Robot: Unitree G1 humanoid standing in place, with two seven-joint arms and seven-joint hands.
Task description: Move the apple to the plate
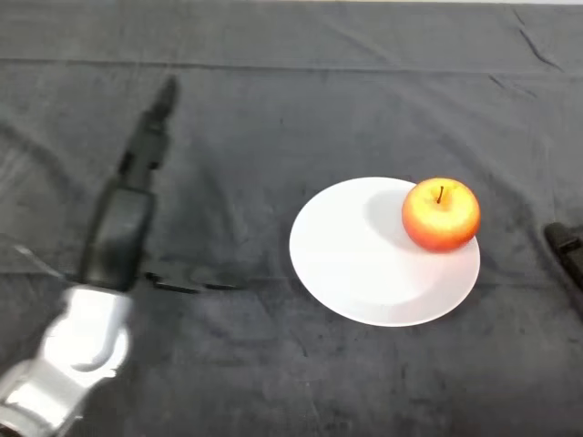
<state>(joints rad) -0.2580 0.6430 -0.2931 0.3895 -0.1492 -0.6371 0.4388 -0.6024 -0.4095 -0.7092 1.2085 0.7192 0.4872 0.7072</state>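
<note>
A red and yellow apple (441,214) sits upright on the right part of a round white plate (364,273), near its far right rim. My left hand (137,182) is at the left of the table, well away from the plate. Its fingers are straight and point away from me toward the far side. It holds nothing.
The table is covered with a dark wrinkled cloth (273,109). The tip of my right hand shows at the right edge of the view, just right of the plate.
</note>
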